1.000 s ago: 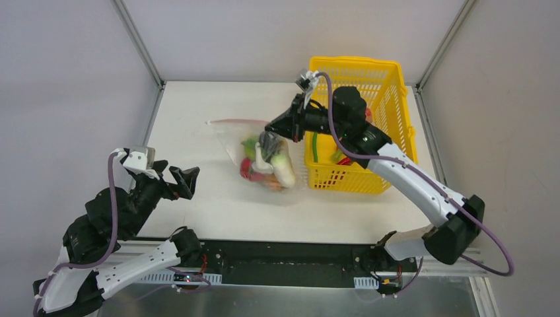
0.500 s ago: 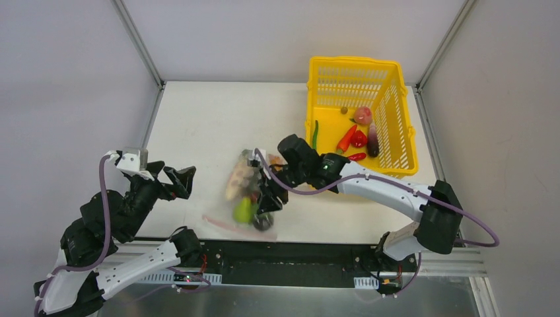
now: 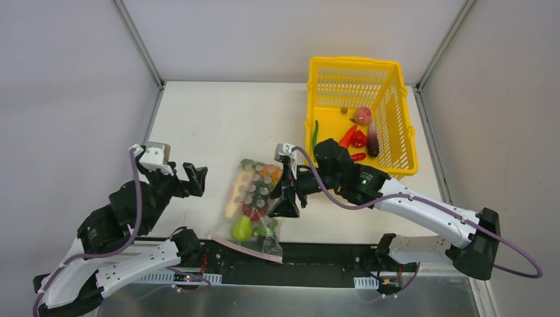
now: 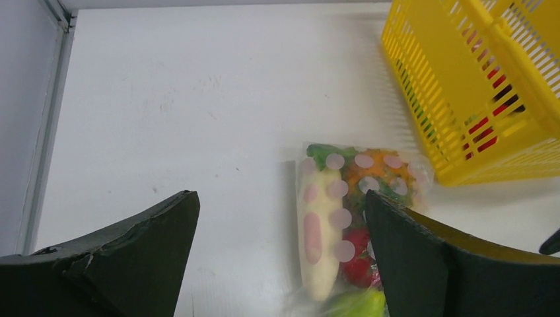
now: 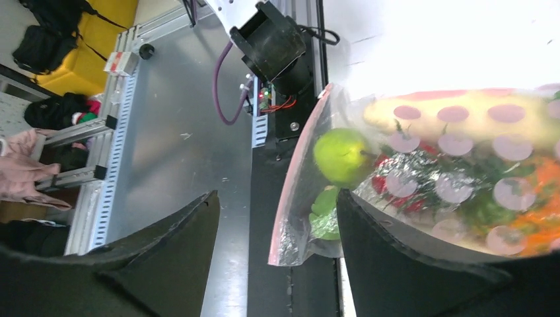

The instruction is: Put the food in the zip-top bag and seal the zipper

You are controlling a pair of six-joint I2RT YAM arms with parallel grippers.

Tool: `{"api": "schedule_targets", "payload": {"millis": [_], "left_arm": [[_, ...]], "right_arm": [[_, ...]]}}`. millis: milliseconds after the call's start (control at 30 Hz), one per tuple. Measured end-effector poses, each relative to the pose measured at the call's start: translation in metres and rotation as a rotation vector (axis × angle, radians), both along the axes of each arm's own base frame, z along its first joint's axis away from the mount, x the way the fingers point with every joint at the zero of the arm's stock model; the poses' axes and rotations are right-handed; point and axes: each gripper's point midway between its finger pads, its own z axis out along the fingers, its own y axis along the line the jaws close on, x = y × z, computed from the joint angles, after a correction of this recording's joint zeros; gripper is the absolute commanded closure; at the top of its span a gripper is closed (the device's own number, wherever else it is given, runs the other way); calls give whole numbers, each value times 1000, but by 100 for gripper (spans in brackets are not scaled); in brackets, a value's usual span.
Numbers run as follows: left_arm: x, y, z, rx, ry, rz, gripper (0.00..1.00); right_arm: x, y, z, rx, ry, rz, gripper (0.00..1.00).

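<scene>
Right gripper [image 5: 276,198] has dark fingers spread apart along the bottom of the frame; the lower corner of the zip-top bag [image 5: 455,188] shows in the gap, and the right-hand finger overlaps the bag. The bag fills the right half, clear with pale pink dots, with the pink zipper [image 5: 298,172] down its left edge. Inside are a white radish [image 5: 422,119] along the top, a green fruit [image 5: 340,155] by the zipper, red pieces [image 5: 396,201], and an orange piece [image 5: 545,175] at far right. Upper centre is a black arm base [image 5: 271,43] with a purple cable [image 5: 221,86], and a grey metal frame [image 5: 165,132] fills the left.
</scene>
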Motion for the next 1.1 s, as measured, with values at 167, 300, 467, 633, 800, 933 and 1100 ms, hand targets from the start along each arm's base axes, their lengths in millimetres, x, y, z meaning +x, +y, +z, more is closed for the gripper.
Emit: {"api": "schedule_targets", "payload": {"millis": [167,300,467,633,800,933,1100], "left_arm": [[11,-18,-26,70,78,7,1],[15,-25,-37,89,113,16,1],[17,-24,-39,83,125,39,1],[17,-21,-40,72,127,55,1],[14,-16,-39,53,115,61,1],[15,-15,-40,57,117,69,1],[19,-19,-45,79,140,76,1]], "right_arm": [[-20,7,-27,-42,111,10,36],[-56,25,-78,-186,196,76,38],[-57,37,-135,-341,227,16,35],[-17,33,-171,-442,186,-172,33],[10,24,-167,-458,155,-237,31],[6,18,-133,-384,121,-208,28],[20,8,-72,-223,29,-289,27]]}}
